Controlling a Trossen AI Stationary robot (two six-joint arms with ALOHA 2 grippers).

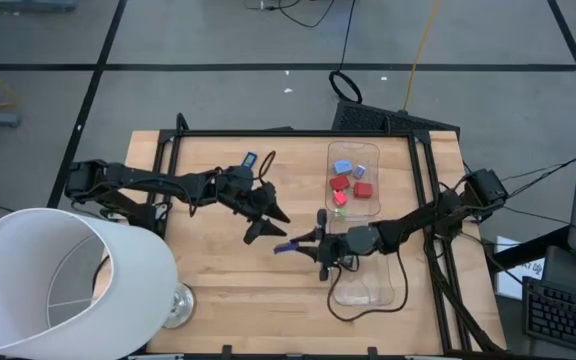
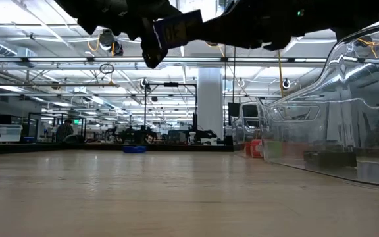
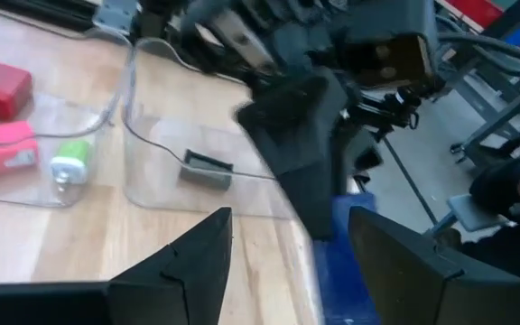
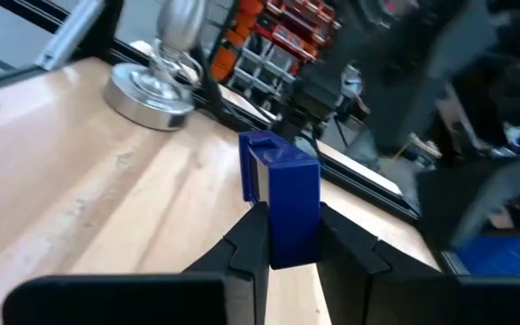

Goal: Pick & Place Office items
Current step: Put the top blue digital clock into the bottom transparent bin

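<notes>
held piece: blue block [image 4: 283,209] clamped between right gripper [image 1: 298,243] fingers, lifted off the table [image 1: 228,300], near its centre
right gripper: shut on the blue block, pointing to 9 o'clock, just beside the left one
left gripper [image 1: 268,215]: fingers spread apart, empty, at 10 o'clock of the block
other pieces: red [image 1: 341,183], light blue [image 1: 343,167], green [image 1: 339,199] in the clear tray [image 1: 393,290], at 1 o'clock of the block
stray piece: dark blue one [image 1: 250,160] on the table, 11 o'clock
lampshade [image 1: 58,285]: 8 o'clock corner
</notes>
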